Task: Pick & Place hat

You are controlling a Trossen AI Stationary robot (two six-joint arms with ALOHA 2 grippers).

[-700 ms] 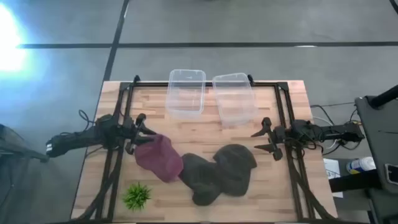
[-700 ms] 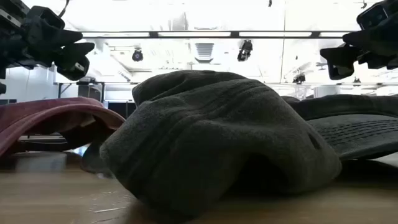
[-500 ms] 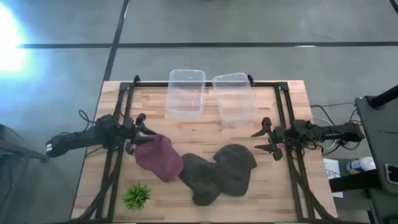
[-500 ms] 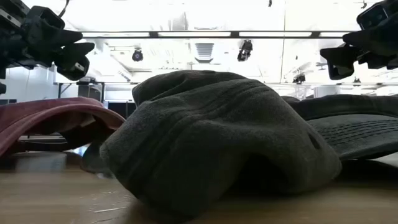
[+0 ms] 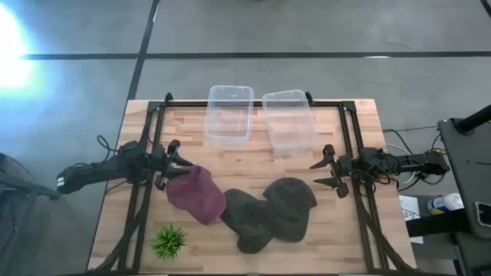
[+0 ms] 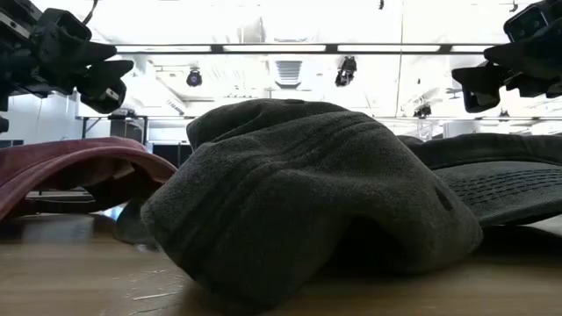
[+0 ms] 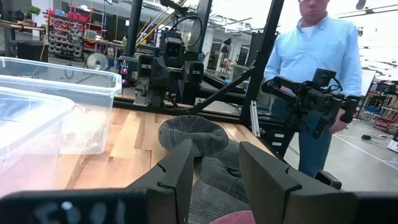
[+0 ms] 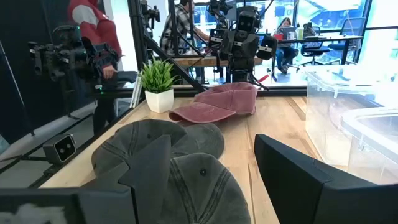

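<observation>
Standing by the table [image 5: 253, 153], I'd say nothing has been picked yet: this looks like the very start, both arms waiting at the sides. Taking the red cap [image 5: 196, 194] as my marker, the left gripper [image 5: 175, 162] hangs just beside its outer edge, fingers spread and holding nothing. A small green plant [image 5: 169, 241] sits nearby, toward the front corner of the table. To the right of the red cap, and touching it, lies a dark grey cap [image 5: 245, 220], and a second grey cap [image 5: 291, 201] overlaps that one farther right. Beyond the red cap, toward the back of the table, stand two clear plastic tubs [image 5: 229, 113] side by side, both apparently with nothing in them; I take those for the place the hats should go. Well apart from the red cap, past the grey ones, the right gripper [image 5: 328, 170] hovers with its fingers parted and nothing between them.

My guess is the next move belongs to the left arm: drop onto the red cap's crown, pinch the cloth, and lift it clear without dragging the grey cap along.
</observation>
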